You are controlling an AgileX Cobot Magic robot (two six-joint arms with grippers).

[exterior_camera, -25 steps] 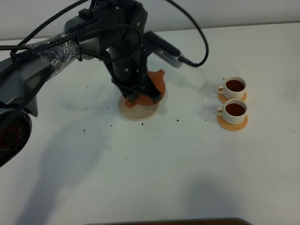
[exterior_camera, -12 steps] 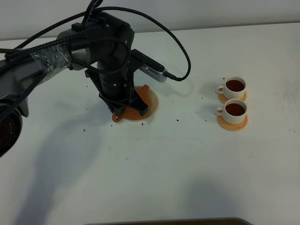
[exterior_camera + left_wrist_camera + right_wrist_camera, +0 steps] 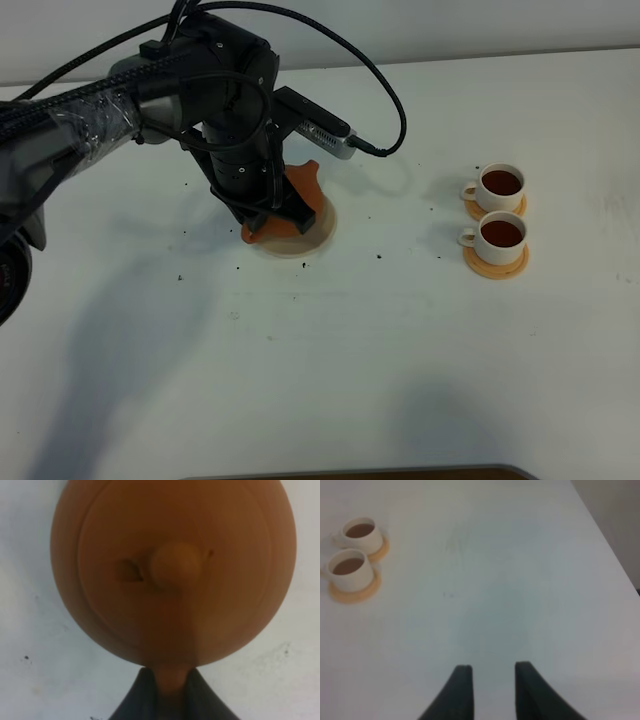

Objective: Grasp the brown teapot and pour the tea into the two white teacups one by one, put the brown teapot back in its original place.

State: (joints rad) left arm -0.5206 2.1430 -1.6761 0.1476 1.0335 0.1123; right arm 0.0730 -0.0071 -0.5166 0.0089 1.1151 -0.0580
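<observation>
The brown teapot [image 3: 305,188] is mostly hidden under my left arm, above the left part of the pale beige disc [image 3: 312,236]. Whether it touches the disc I cannot tell. In the left wrist view the brown teapot [image 3: 172,570] shows from above with its knobbed lid, and my left gripper [image 3: 170,690] is shut on its loop handle. The two white teacups [image 3: 500,184] [image 3: 500,235] stand on orange saucers at the right, both holding dark tea. My right gripper [image 3: 492,690] hangs open over bare table, far from the teacups [image 3: 361,532] [image 3: 350,568].
Small dark specks lie scattered on the white table [image 3: 330,340] around the disc. A black cable [image 3: 385,95] loops from the left arm's wrist camera. The table's back edge meets a wall. A dark edge [image 3: 400,472] shows at the near border.
The left arm has carried the teapot leftward and lower, from a raised tilt over the disc to its left part. The teacups have not moved.
</observation>
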